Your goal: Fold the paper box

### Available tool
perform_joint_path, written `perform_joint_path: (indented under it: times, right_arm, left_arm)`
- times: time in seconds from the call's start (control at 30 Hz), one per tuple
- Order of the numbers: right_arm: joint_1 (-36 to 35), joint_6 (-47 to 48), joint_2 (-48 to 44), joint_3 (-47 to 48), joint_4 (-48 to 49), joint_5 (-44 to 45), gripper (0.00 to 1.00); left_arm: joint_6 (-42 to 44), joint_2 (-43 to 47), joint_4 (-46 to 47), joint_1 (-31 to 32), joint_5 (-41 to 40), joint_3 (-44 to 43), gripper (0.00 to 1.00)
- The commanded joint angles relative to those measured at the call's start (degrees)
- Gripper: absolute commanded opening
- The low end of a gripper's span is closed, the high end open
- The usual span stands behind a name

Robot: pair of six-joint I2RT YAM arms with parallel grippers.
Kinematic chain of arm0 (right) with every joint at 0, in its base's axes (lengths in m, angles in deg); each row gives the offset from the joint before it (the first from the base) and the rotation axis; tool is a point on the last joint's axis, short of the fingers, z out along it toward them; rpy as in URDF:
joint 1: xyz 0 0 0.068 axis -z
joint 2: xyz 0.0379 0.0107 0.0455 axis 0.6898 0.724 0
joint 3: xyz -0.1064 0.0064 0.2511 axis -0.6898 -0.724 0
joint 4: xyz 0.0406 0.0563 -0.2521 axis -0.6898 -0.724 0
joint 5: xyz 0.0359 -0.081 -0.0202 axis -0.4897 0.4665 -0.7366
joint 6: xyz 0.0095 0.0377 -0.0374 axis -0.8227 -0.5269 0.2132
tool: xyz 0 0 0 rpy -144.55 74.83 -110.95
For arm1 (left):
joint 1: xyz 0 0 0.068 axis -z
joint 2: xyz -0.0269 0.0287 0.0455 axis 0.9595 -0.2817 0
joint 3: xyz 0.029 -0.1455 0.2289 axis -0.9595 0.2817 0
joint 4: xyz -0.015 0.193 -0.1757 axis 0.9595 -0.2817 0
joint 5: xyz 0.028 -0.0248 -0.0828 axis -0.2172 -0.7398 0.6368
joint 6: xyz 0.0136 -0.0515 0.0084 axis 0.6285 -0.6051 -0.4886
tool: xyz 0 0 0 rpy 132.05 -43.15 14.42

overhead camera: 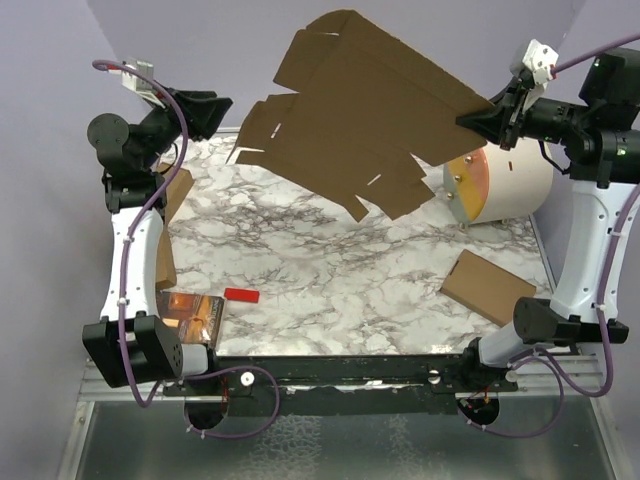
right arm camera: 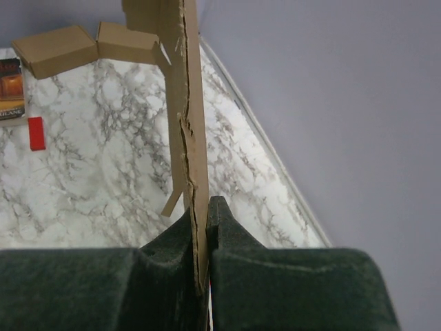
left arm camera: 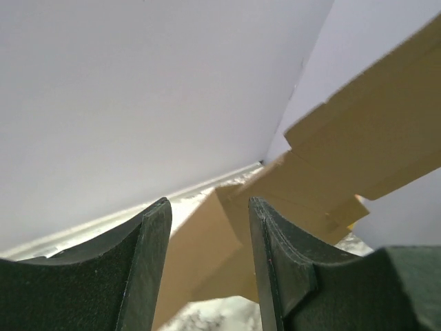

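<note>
From where I stand, the right tool [overhead camera: 480, 120] is pinched tight on one edge of the paper box [overhead camera: 360, 110], a big unfolded blank of plain brown corrugated cardboard with flaps and tabs. It holds the sheet tilted in the air over the far half of the white marble-patterned table [overhead camera: 330, 270], with no part resting on the surface as far as I can see. My guess is that it is lifted like that so the other arm can get at a free flap. The left tool [overhead camera: 212, 108] hangs at the far left, jaws partly apart and empty, pointed toward the sheet's left tabs but not touching them. Behind the sheet lies a cream cylinder with an orange end [overhead camera: 505, 190]. A small flat brown cardboard box [overhead camera: 487, 287] sits well clear on the right.
</note>
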Motion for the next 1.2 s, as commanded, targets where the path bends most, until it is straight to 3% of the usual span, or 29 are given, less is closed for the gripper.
perform_joint_path:
  times: [0.0, 0.1, 0.37, 0.43, 0.67, 0.87, 0.97, 1.17]
  right_arm:
    - [0.1, 1.8, 0.5, 6.4, -0.8, -6.0, 0.01]
    - [0.1, 3.8, -0.6, 6.4, -0.8, -7.4, 0.01]
    - [0.1, 9.1, -4.1, 0.6, -1.7, -8.2, 0.01]
    - [0.1, 9.7, -4.6, -0.3, -1.6, -8.4, 0.01]
    - [0.1, 10.6, -5.3, -1.2, -1.7, -10.4, 0.01]
    - [0.1, 10.8, -6.1, -2.0, -1.9, -10.8, 0.01]
    - [0.1, 10.9, -6.3, -2.4, -1.7, -10.5, 0.01]
    - [0.1, 10.6, -6.2, -2.1, -1.7, -11.0, 0.01]
  left_arm:
    - [7.8, -2.0, 3.0, -0.2, 0.9, -5.9, 0.51]
    - [8.3, -2.4, 4.3, -0.4, 3.5, -8.2, 0.51]
    - [-4.6, -3.2, 27.2, -0.4, 14.5, -3.5, 0.51]
    - [-5.4, -2.5, 29.3, 0.3, 16.4, -2.1, 0.50]
    - [9.7, -0.2, 15.4, 4.8, 20.1, -0.3, 0.39]
    - [10.9, -1.0, 14.3, 5.6, 21.0, -0.8, 0.24]
    - [11.0, -0.7, 14.8, 6.5, 22.8, -0.3, 0.25]
    - [12.1, 0.7, 14.8, 7.1, 26.2, 1.1, 0.39]
